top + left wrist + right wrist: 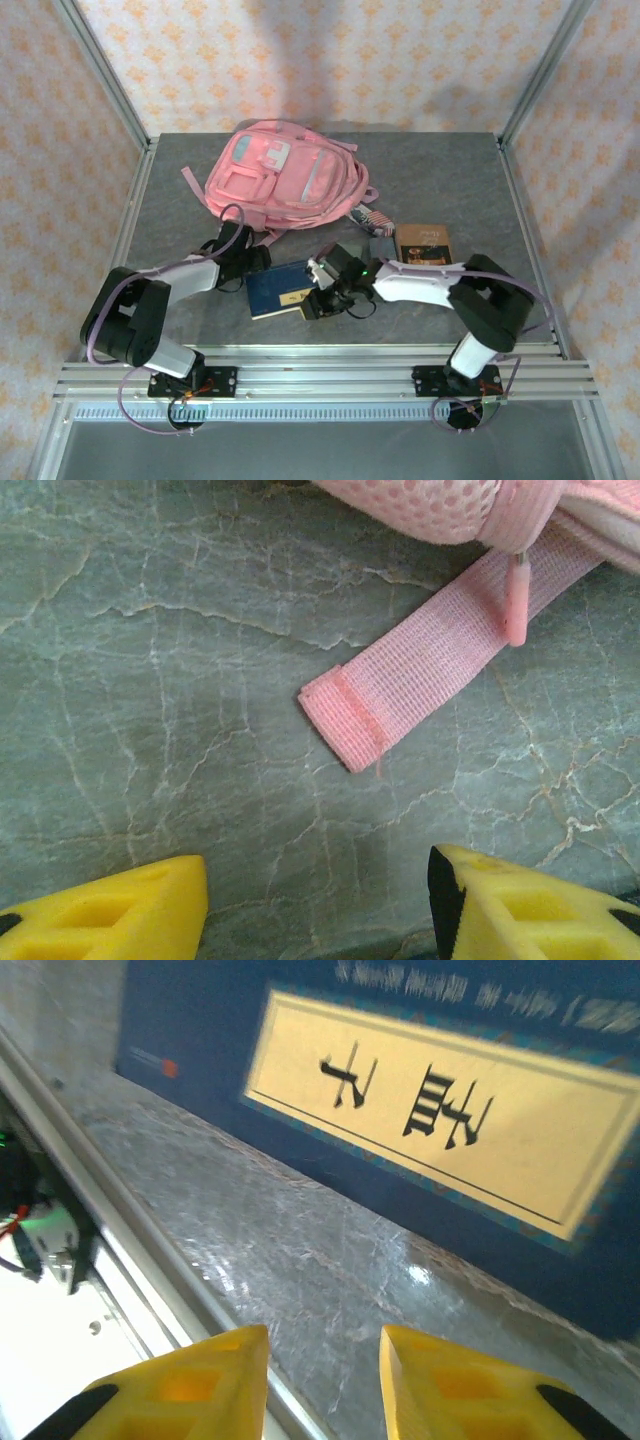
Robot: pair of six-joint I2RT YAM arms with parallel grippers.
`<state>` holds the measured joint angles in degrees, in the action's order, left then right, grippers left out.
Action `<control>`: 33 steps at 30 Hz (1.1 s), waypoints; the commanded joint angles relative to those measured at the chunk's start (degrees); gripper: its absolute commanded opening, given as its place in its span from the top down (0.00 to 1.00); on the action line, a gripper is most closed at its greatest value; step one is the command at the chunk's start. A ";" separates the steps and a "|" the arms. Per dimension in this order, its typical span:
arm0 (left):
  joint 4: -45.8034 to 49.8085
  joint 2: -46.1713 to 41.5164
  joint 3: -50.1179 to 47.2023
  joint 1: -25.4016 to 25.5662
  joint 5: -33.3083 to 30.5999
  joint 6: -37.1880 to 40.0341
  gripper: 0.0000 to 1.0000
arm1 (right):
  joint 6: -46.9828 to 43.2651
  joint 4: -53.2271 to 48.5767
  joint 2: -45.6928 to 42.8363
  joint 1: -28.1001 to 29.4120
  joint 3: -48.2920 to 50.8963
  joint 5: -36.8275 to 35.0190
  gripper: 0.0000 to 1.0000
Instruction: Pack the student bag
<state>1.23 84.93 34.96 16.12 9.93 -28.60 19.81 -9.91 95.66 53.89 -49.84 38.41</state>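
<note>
Left pincer (318, 880) hangs spread over the bare counter (150, 680) with nothing between its yellow fingers. A pink strap (400, 695) end lies flat just ahead of it. Right pincer (325, 1355) is spread and empty too, low over the counter just beside a blue book (450, 1090) with a cream label. The bag (285, 180) lies at the far middle of the counter, front pockets up, beyond both arms. A brown book (425, 243) lies nearer, to its right.

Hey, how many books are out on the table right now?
2. A blue book lies near the front middle of the table. A brown book lies further right, slightly farther back. More may be hidden under the student bag.
</note>
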 commanded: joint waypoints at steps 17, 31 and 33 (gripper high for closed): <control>-2.00 -0.36 -7.18 5.28 5.59 -5.51 0.49 | 9.18 7.07 7.16 -8.22 -5.42 -12.62 0.71; -0.24 -7.37 -11.10 14.74 6.95 -15.21 0.63 | 14.55 4.65 11.10 -10.65 -9.97 -12.90 0.63; 0.00 -8.05 -11.05 14.82 7.94 -15.42 0.65 | 14.72 3.85 11.02 -10.65 -10.23 -12.79 0.63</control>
<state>-4.10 77.23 25.26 28.27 6.52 -40.82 33.71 -8.12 104.79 44.16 -58.50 28.77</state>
